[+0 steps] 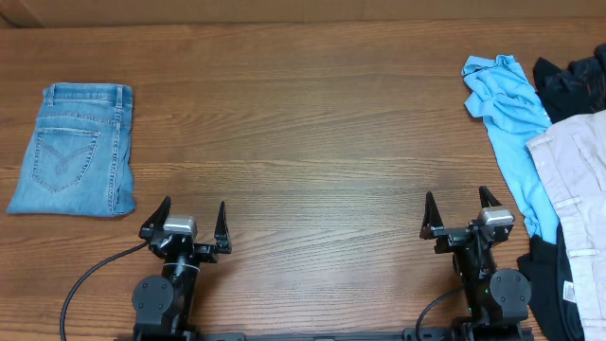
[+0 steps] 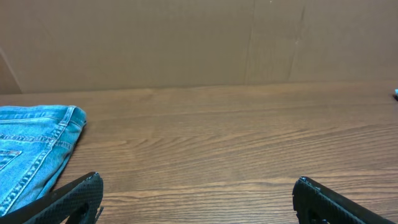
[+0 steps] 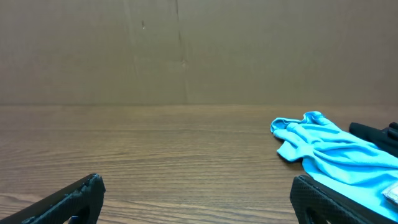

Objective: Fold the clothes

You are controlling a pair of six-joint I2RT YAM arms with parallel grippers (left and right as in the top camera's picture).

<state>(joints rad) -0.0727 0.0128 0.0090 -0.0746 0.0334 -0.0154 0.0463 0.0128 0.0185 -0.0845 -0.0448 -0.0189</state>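
Observation:
The clothes (image 1: 579, 180), a pale beige pair of shorts, lie crumpled at the table's right edge and are partly cut off by the overhead view. A white label shows near their lower end. My right gripper (image 1: 456, 194) stands open just left of them near the front edge, with nothing between its fingers (image 3: 199, 180). My left gripper (image 1: 194, 204) stands open at the front left, also holding nothing (image 2: 198, 180). Bare wood lies in front of both.
Folded blue denim jeans (image 1: 76, 147) lie at the far left, also seen at the left of the left wrist view (image 2: 31, 149). A light blue shirt (image 1: 511, 114) (image 3: 336, 152) and dark garments (image 1: 578, 80) are heaped at the right beside the shorts.

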